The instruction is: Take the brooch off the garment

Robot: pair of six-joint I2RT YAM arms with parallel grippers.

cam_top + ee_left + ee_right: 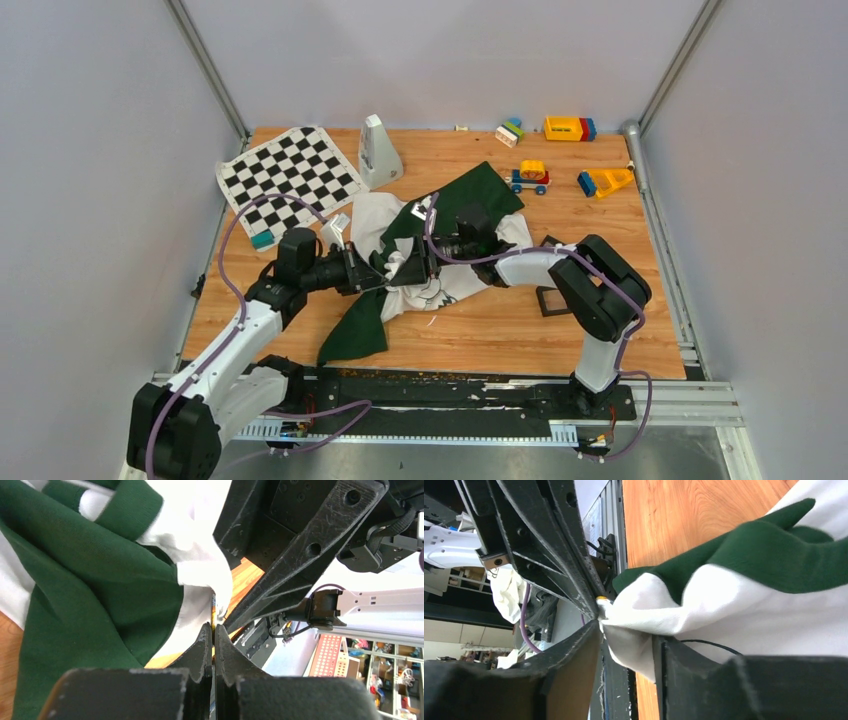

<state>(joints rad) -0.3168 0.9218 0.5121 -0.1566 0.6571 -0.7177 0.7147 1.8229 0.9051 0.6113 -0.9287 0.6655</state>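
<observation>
Near the middle of the light wooden counter (pixel 500 335) lies the crumpled garment (pixel 455 283), a white T-shirt with long dark green sleeves and a black line drawing. One sleeve trails toward the far edge and the other toward the near edge. Both arms reach in from opposite sides and meet tip to tip over its bunched white cloth. The left tool (pixel 213 630) has its two black fingers pressed tightly together. At their very tips sits the tiny yellowish-gold brooch (pixel 602 599), nipped there right against a pulled-up peak of white fabric (only a speck of it shows). The right tool (pixel 626 640) comes in from the other side. Its scratched fingers stand partly apart with a fold of white cloth filling the gap and touching both, but whether they squeeze that fold I cannot tell. One green sleeve drapes just beyond this fold. A black-and-white chequered mat (pixel 290 178) lies at the far left corner, and a white pyramid-shaped object (pixel 378 152) stands upright beside it. Along the far edge toward the right corner sit a yellow, red and blue toy block (pixel 568 128) and a small toy car (pixel 530 177). A small black square tray (pixel 553 300) lies right of the shirt, partly hidden behind the right arm.
</observation>
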